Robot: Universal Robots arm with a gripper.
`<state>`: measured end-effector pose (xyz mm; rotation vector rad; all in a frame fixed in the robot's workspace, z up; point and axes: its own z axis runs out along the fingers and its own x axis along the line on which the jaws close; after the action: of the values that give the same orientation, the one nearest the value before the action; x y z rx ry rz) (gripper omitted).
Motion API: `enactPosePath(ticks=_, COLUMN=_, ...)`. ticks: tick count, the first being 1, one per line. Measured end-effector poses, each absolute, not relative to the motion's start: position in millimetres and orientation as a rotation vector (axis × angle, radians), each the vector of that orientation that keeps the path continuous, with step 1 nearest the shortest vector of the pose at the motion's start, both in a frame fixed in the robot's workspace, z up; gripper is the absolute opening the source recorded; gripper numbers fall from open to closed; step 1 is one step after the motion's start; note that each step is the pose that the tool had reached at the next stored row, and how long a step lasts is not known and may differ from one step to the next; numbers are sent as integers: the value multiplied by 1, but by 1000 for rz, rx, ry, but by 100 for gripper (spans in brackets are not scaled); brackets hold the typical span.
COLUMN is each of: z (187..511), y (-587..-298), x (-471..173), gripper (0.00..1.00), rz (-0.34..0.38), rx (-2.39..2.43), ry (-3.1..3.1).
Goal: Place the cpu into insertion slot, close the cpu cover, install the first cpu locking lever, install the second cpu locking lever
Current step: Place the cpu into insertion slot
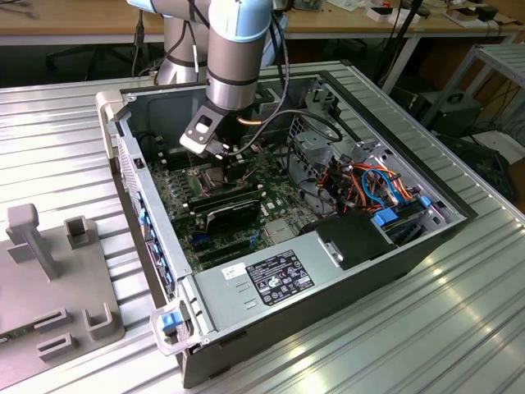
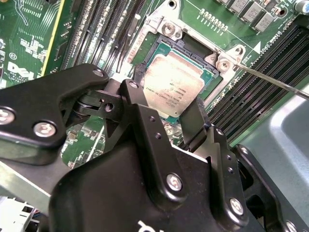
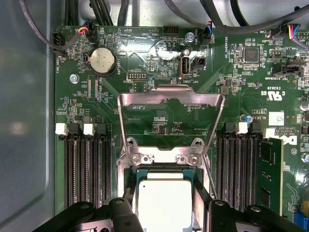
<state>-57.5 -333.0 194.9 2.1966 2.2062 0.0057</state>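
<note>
Open computer case (image 1: 344, 316) on ribbed counter (image 1: 426, 345). Arm (image 1: 238, 49) reaches down into it, over green circuit board (image 3: 241, 67). Cover (image 3: 171, 96) is flipped open, clear of slot (image 2: 190, 48). Cpu (image 3: 164, 203) is at the slot, can't tell if fully seated. Fingers (image 2: 193, 121) are closed on cpu's two opposite edges.
</note>
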Motion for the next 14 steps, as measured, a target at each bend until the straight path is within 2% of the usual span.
enactPosePath(ticks=14, z=191, y=-333, x=-58, gripper=55, rz=2, rx=2197, ry=2207)
